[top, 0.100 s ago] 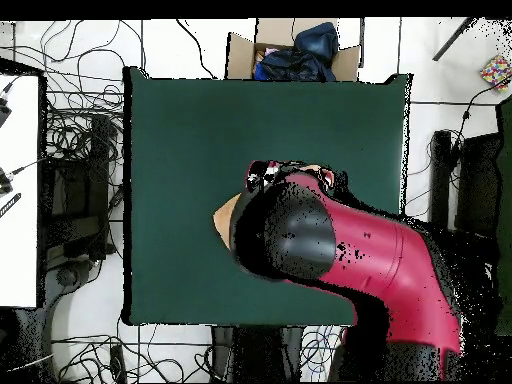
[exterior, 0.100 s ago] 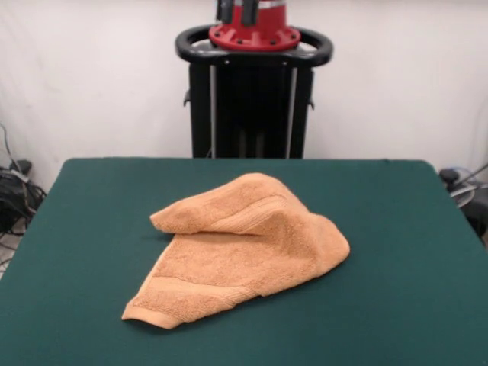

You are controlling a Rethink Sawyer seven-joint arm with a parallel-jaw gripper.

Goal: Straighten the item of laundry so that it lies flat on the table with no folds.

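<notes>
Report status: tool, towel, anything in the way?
Tool's fingertips visible at the top edge of the front view. Towel mid-table, still folded over itself, not flat. Arm overhead hides most of it; nothing else on the felt.

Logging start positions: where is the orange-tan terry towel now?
Front view: the orange-tan terry towel lies crumpled, partly folded over, near the middle of the dark green table. Overhead, the red arm hides most of it.

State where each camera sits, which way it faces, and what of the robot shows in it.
Front view: across the table, facing the robot's pedestal; the folded towel lies mid-table; the gripper's fingertips show at the top edge.
Overhead view: above, looking straight down; the red and black arm covers most of the towel.
Shared: the green table and the orange towel.
</notes>
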